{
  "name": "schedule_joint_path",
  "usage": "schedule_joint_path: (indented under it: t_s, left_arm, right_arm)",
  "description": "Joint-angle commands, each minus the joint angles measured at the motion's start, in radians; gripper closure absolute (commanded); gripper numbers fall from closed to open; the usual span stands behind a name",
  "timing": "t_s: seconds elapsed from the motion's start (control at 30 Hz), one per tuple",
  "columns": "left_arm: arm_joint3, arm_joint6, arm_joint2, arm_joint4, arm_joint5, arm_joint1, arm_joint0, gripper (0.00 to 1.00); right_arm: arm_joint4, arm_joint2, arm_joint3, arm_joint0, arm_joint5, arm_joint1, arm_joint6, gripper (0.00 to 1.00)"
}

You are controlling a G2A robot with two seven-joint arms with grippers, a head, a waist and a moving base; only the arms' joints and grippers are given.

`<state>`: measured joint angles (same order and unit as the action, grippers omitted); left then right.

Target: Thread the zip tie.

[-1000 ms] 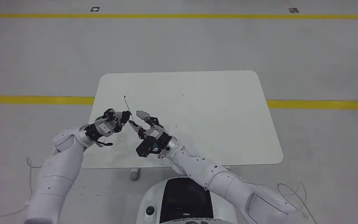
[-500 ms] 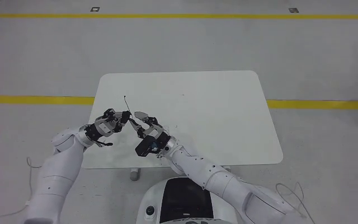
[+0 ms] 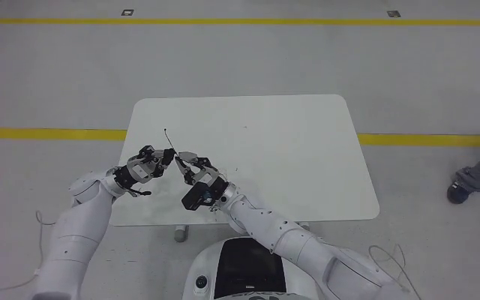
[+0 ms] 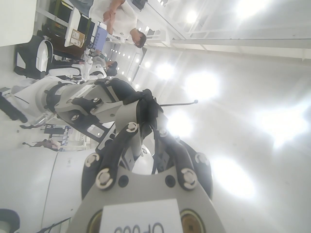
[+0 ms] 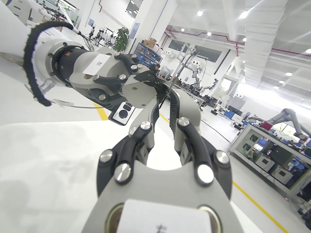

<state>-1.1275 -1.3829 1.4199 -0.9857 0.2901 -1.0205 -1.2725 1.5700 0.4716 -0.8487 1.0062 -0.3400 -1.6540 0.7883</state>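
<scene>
1. Zip tie (image 3: 169,139): thin and black, held up off the white tabletop (image 3: 300,150), over its 9 o'clock side and well inside the edge.
2. Left jaws: closed tight on the zip tie near one end, fingertips pressed together on the black strip in the left wrist view.
3. Tail (image 4: 179,103) of the tie: straight and stiff, jutting out of the left jaws toward 11 o'clock in the top view, with a small thickening at its very tip, touching nothing.
4. Right jaws: just at 3 o'clock of the left jaws, almost tip to tip with them, aimed toward 10 o'clock.
5. Right jaws parted by a narrow gap only, with a fine black strand of the tie running up through that gap in the right wrist view. Impossible to tell whether either finger presses on the strand.
6. Both sets of jaws raised clear of the tabletop, with bare white surface beneath them in the right wrist view.
7. On the grey floor, a yellow line (image 3: 420,139) running from 9 to 3 o'clock behind the tabletop, and a second across the 12 o'clock end of the top view.
</scene>
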Motion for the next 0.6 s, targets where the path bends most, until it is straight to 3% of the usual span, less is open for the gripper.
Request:
schedule_joint_path:
  t_s: [0.0,0.57]
  left_arm:
    - [0.000,0.000,0.000,0.000,0.000,0.000,0.000,1.00]
    - [0.000,0.000,0.000,0.000,0.000,0.000,0.000,1.00]
  right_arm:
    - [0.000,0.001,0.002,0.000,0.000,-0.001,0.001,0.99]
    - [0.000,0.032,0.006,0.007,0.000,0.007,0.006,1.00]
